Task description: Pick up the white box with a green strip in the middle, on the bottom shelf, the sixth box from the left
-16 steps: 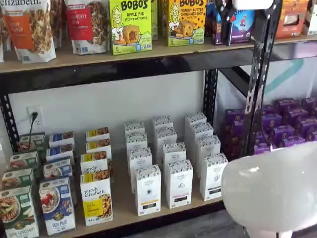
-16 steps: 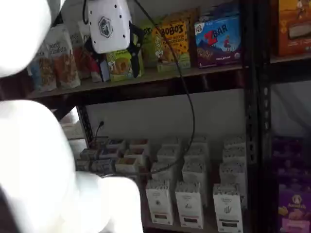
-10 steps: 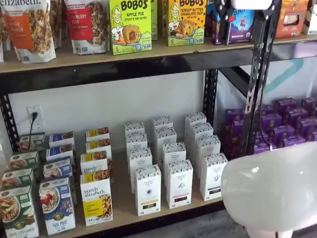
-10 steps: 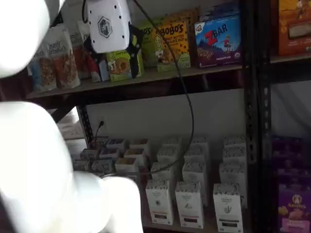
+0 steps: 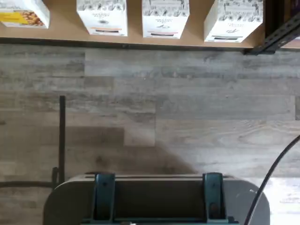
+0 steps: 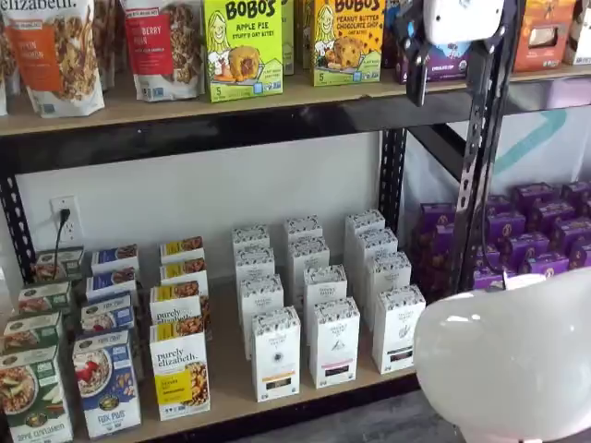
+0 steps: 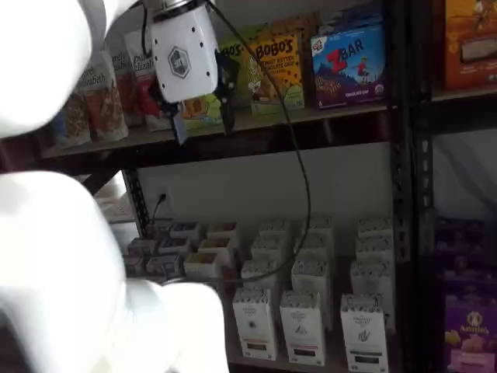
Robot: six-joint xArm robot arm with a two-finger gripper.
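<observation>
The white box stands at the front of the rightmost row of white cartons on the bottom shelf, next to the black upright. It also shows in a shelf view and in the wrist view. Two like cartons stand beside it. My gripper hangs high up, level with the upper shelf and far above the white box. In a shelf view, the gripper shows a plain gap between its two black fingers, with nothing in them.
Green, blue and "purely elizabeth" boxes fill the shelf's left part. Purple boxes sit beyond the black upright. The upper shelf holds Bobo's boxes. A white arm link bulks in front. The wrist view shows wood floor and the dark mount.
The gripper has come down from the top edge in both shelf views, and its fingers now show in full. The boxes have not moved.
</observation>
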